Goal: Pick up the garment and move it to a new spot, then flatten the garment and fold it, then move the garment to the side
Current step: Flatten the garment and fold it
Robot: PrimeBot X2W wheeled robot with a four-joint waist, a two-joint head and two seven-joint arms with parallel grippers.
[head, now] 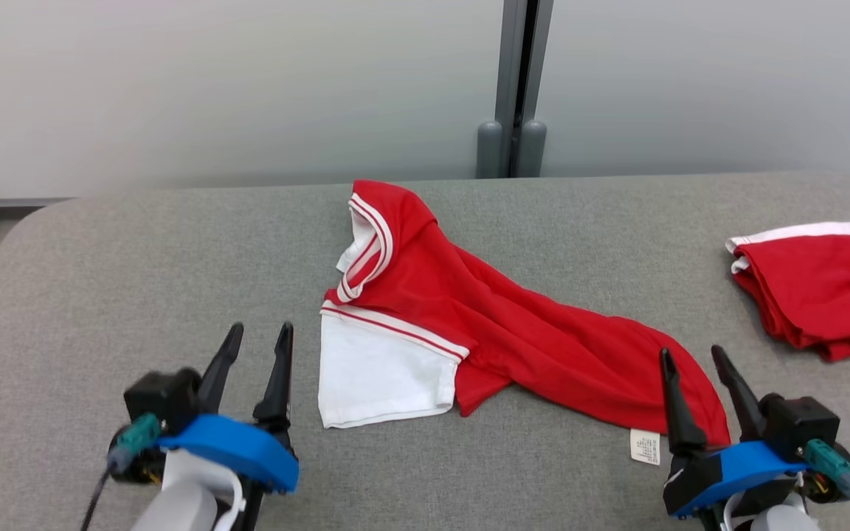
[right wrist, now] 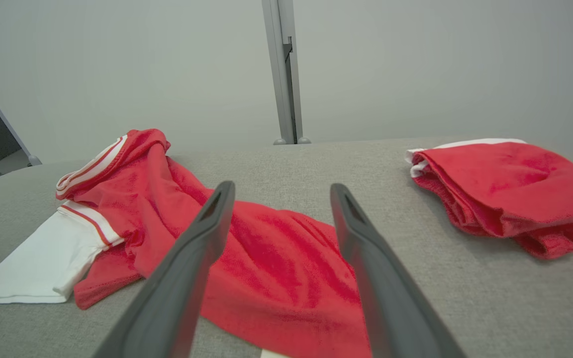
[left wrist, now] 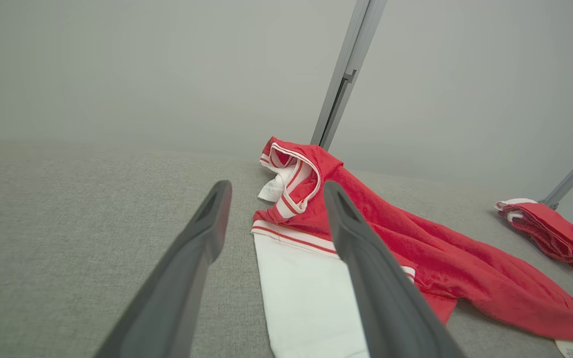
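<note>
So the red garment point(head: 528, 332) is lying crumpled on the grey padded table point(head: 137, 280), roughly mid-table, stretched diagonally from the far centre down toward the right gripper point(head: 690, 352). Its striped collar point(head: 367, 247) is bunched up at the far end. One white sleeve point(head: 377, 372) lies flat on the near-left side, just beside the left gripper point(head: 261, 330). A little white care label point(head: 645, 446) pokes out from the hem at the near right. The left gripper sits apart from the sleeve, its two dark fingers spread wide with nothing between them. The right gripper is the same deal: fingers parted and empty. In the head view its tips overlap the red hem, and its wrist view has the red cloth showing between the fingers, but it's hovering above the fabric, not touching it. Over at the table's far right, well apart from all this, there's a second red piece point(head: 816, 287), folded up with a white band along its far edge. Behind the table is a pale wall with a grey post point(head: 517, 88).
</note>
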